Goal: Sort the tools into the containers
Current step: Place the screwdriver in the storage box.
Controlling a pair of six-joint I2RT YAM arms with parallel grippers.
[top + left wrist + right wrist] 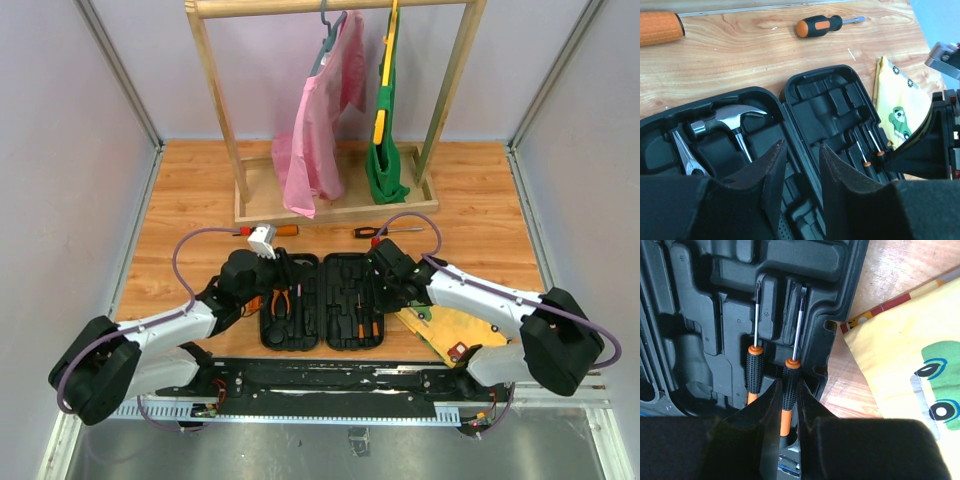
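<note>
We see a wooden table point(480, 200) with pale walls point(60, 150) on three sides. At its far side stands a wooden clothes rack point(215, 90), and its base frame lies flat on the table. From the top bar hang two garments. The pink garment point(320, 130) is on a grey-green hanger point(328, 20), and its lower end reaches over the front rail of the base. The green garment point(385, 150) hangs to its right on a yellow hanger point(387, 50). On the near right part of the table lies a flat yellow printed cloth point(455, 325). In the wrist views we can see a green cartoon vehicle on it.
</note>
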